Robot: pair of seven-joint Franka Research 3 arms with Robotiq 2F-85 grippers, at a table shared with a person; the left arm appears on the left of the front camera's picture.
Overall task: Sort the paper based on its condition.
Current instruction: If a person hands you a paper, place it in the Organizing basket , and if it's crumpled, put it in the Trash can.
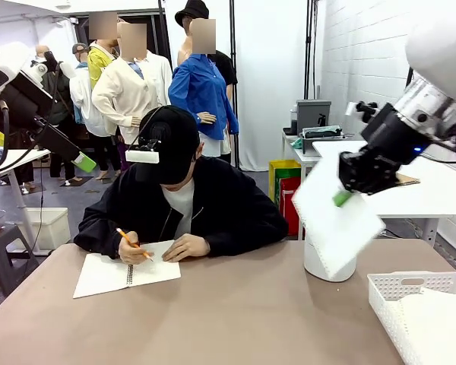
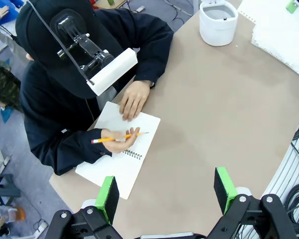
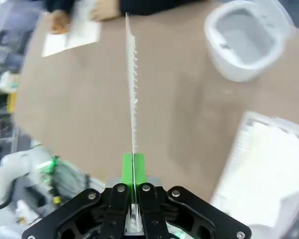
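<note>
My right gripper [image 1: 342, 196] hangs above the table's right side, shut on the edge of a flat white sheet of paper [image 1: 336, 222]. In the right wrist view the sheet [image 3: 133, 84] runs edge-on, its perforated edge showing, straight out from the shut fingers of the right gripper [image 3: 133, 172]. The same sheet [image 2: 281, 30] lies at the top right of the left wrist view. My left gripper [image 2: 166, 194] is held high over the table's left end, open with nothing between its green pads [image 2: 108, 195]. In the front view that left gripper [image 1: 82, 161] sits at the upper left.
A person at the far side writes with a pencil in a spiral notebook [image 1: 125, 272]. A white round bin [image 1: 328, 266] stands right of centre, under the held sheet. A white basket [image 1: 399, 287] at the front right holds white sheets.
</note>
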